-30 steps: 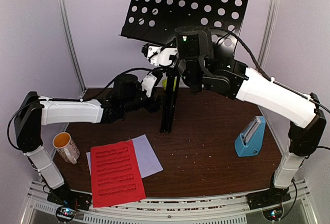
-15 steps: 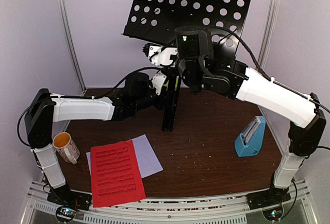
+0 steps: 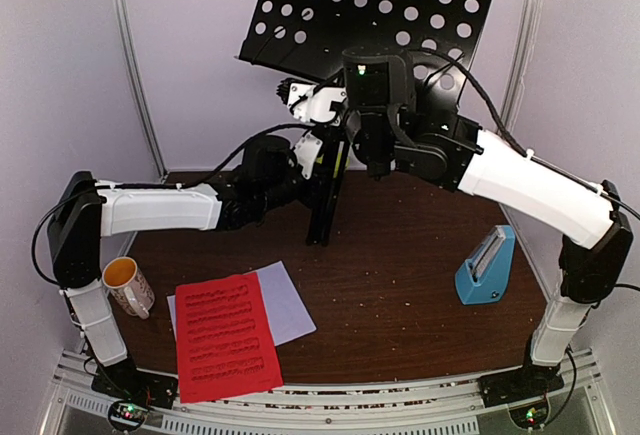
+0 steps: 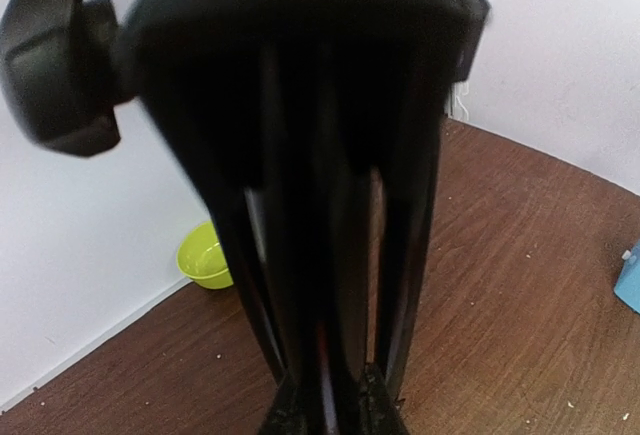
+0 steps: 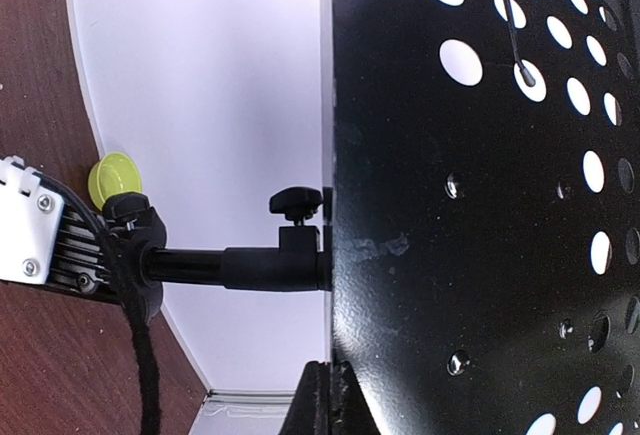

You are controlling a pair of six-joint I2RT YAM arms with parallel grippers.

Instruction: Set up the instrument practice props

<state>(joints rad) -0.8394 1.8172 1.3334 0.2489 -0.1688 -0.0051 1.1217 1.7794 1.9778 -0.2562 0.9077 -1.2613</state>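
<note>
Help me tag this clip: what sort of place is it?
Probably a robot test booth, not a music room: a left arm and right arm bolted to a brown table, with plain walls close around.

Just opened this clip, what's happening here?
Both arms are on the black music stand at the back of the table. The right tool is shut on the lower edge of its perforated plate. The left tool sits around the post lower down, gripping it. The red sheet lies on the white sheet near the front left, and the blue metronome stands at the right, both untouched.
</note>
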